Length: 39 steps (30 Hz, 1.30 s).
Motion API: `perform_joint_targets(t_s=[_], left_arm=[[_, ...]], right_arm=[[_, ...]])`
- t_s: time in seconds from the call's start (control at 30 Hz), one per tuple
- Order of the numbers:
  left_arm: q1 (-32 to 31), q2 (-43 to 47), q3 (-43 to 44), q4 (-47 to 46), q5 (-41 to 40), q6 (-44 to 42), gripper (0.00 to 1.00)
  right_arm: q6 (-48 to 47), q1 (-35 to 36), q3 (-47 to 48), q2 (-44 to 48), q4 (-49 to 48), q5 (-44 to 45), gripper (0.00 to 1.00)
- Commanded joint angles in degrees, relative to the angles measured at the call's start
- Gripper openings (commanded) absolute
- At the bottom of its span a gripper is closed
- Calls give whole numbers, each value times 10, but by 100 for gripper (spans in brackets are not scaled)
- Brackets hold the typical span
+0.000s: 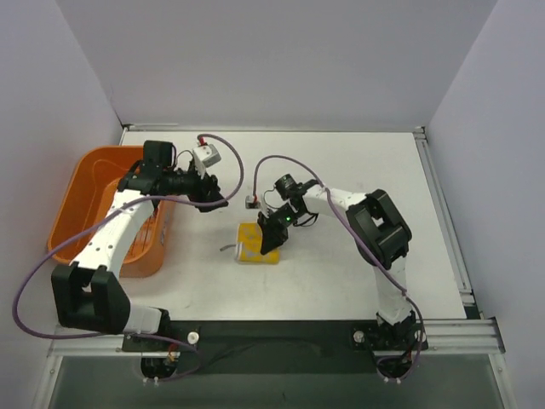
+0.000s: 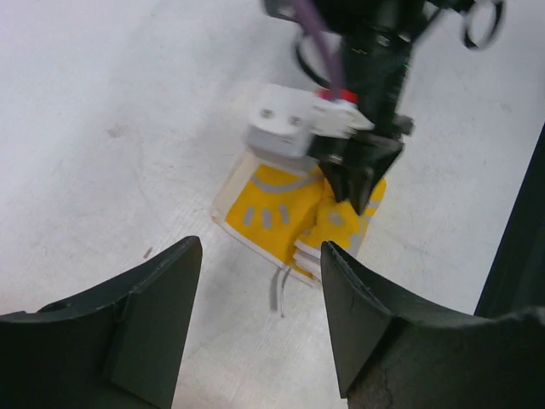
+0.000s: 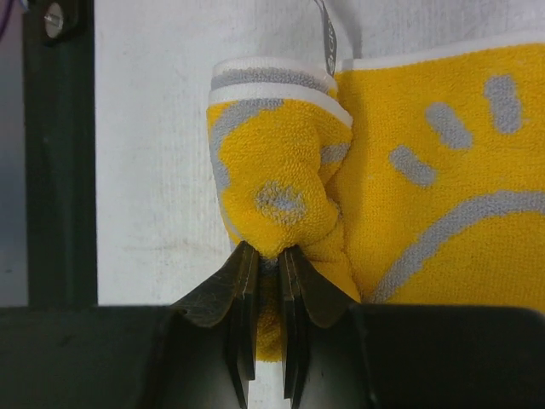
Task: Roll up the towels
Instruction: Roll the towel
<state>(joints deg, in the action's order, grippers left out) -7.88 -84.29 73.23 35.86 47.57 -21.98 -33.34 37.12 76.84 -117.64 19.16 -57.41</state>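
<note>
The yellow towel (image 1: 258, 245) lay on the white table (image 1: 358, 170) just toward six o'clock of its middle, with the orange tub (image 1: 72, 196) well apart at nine o'clock. No second towel showed in any view.

The right gripper (image 3: 266, 256) reached in from the towel's two o'clock. Its jaws were nearly closed on a bunched fold at the towel's edge, and only a thin ridge of cloth sat between the tips. The left gripper (image 2: 260, 249) hung above the table at the towel's eleven o'clock, its fingers spread wide with nothing between them.

The main risk was that small bite. The pinch held a soft hump near the tips, so any pull along the table could have dragged the cloth out and let the fold fall open.

The towel was also free on a smooth surface with the left claw off it. A rolling push might have slid the whole piece toward eight o'clock instead of turning it over itself.

The fold looked crumpled rather than even, so a roll begun from it would likely have come out skewed or loose.

If the left claw came down to help, its path lay close to the right wrist, and the two could have knocked together
</note>
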Motion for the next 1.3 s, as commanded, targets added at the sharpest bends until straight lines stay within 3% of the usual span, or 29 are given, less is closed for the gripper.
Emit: perform_joint_targets(t_s=[0.0,0.2,0.23,0.33,0.53,0.9,1.0,1.03,1.17,1.27], left_arm=[[-62,94,-98,-37,-20,-137,69],[-212,150,-223,-26,-156,-280,71],[-256,150,-237,-44,-181,-286,71],[-302,143,-273,-92,-228,-291,72],[-351,121,-305,-188,-286,-315,73],[-359,28,-312,-208,-285,-348,68],[-359,11,-313,-187,-272,-348,52],[-358,6,-309,-174,-267,-347,36],[-350,-51,-255,-71,-232,-329,14],[-312,-91,-206,11,-176,-317,8]], right_arm=[[28,-5,9,-64,87,-12,0],[87,-23,69,-128,129,-50,0],[92,-25,75,-134,139,-51,0],[99,-25,96,-153,157,-46,0],[106,-25,118,-176,190,-47,0],[123,-31,150,-202,230,-44,0],[141,-35,154,-193,229,-46,0],[157,-37,154,-191,228,-45,0],[211,-50,170,-164,228,-39,26],[247,-70,181,-136,227,-36,36]])
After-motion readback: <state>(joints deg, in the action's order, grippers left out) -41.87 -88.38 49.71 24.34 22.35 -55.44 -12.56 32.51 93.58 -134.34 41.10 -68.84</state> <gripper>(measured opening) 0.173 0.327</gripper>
